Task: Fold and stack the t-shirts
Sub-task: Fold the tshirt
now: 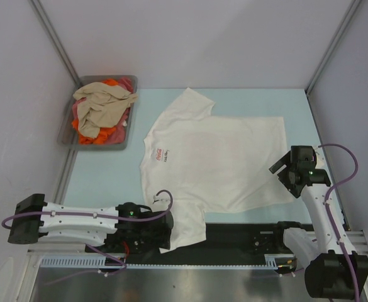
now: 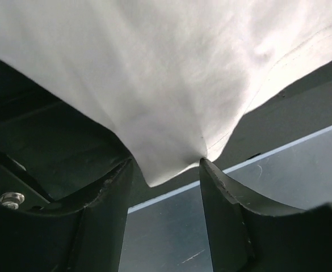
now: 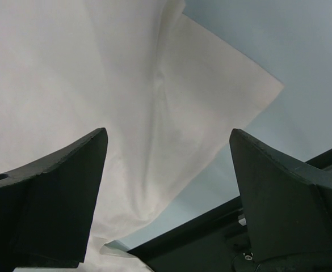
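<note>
A white t-shirt (image 1: 215, 157) with a small red chest logo (image 1: 158, 153) lies spread flat on the pale blue table. Its near sleeve hangs over the black rail, and my left gripper (image 1: 166, 239) is at that sleeve. In the left wrist view the sleeve's corner (image 2: 154, 85) sits between the tips of the left gripper (image 2: 167, 164); the jaws stand apart and the right fingertip (image 2: 206, 165) touches the cloth. My right gripper (image 1: 283, 171) hovers open at the shirt's right hem (image 3: 97, 73), which shows between the wide jaws of the right gripper (image 3: 168, 136). Other t-shirts (image 1: 102, 110), beige, orange and pink-red, lie heaped at the back left.
The heap lies in a grey tray (image 1: 67, 135) by the left wall. A black rail (image 1: 246, 236) runs along the near table edge between the arm bases. Metal frame posts rise at the back corners.
</note>
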Tool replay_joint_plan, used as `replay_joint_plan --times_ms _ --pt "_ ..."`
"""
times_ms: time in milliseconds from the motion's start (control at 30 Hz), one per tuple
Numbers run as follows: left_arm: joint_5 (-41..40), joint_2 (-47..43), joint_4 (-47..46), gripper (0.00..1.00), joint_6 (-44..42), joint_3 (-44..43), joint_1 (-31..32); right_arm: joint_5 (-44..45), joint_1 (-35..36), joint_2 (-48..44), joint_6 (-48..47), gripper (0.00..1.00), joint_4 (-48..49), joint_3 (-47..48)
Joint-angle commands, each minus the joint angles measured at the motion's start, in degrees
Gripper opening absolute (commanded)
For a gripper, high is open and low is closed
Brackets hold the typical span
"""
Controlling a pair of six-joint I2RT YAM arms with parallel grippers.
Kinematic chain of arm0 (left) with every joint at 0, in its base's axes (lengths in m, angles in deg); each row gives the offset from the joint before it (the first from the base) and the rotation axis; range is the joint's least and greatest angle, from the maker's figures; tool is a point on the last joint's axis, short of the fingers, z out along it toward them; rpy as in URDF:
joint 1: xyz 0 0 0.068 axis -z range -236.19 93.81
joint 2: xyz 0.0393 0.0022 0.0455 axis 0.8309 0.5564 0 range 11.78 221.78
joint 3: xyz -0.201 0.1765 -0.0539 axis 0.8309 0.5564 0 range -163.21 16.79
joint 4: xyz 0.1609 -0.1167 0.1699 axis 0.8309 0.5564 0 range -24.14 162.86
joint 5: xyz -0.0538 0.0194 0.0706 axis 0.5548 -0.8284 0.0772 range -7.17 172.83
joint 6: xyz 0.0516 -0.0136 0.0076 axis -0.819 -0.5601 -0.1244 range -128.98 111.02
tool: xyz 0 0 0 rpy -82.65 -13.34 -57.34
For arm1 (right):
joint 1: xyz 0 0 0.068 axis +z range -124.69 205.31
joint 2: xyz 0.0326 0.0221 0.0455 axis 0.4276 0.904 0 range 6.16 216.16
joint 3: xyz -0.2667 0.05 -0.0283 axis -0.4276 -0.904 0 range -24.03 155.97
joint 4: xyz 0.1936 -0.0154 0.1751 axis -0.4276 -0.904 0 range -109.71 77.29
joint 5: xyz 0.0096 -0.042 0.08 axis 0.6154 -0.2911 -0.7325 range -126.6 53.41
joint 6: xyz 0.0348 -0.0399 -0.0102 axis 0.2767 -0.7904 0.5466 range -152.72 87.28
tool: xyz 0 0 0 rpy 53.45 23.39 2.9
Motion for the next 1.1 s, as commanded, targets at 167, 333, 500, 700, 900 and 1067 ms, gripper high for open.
replay_joint_plan --times_ms 167,333,500,700,900,1067 --pt "4.15 -0.90 -8.75 0.37 -6.62 1.51 -3.96 1.06 -1.10 0.17 0.63 0.92 2.05 -0.76" --pt "4.33 -3.10 -13.69 0.00 -10.75 2.65 -6.32 7.99 -3.20 -0.18 5.73 0.91 -1.73 -1.46" --pt "5.56 -5.73 -16.41 0.00 -11.81 5.28 -9.84 4.33 -8.47 3.06 7.05 0.87 -2.09 -2.77" --pt "6.87 -9.33 -17.99 0.00 -11.54 8.09 -10.99 -3.33 -9.45 5.10 8.27 0.77 2.57 -10.24" --pt "8.90 -11.98 -19.49 0.00 -12.16 10.29 -13.19 -4.21 -9.45 5.35 8.10 0.69 7.05 -14.91" --pt "9.51 -11.89 -19.75 0.00 -12.86 10.47 -13.89 -5.53 -9.45 5.71 8.01 0.61 13.81 -17.45"
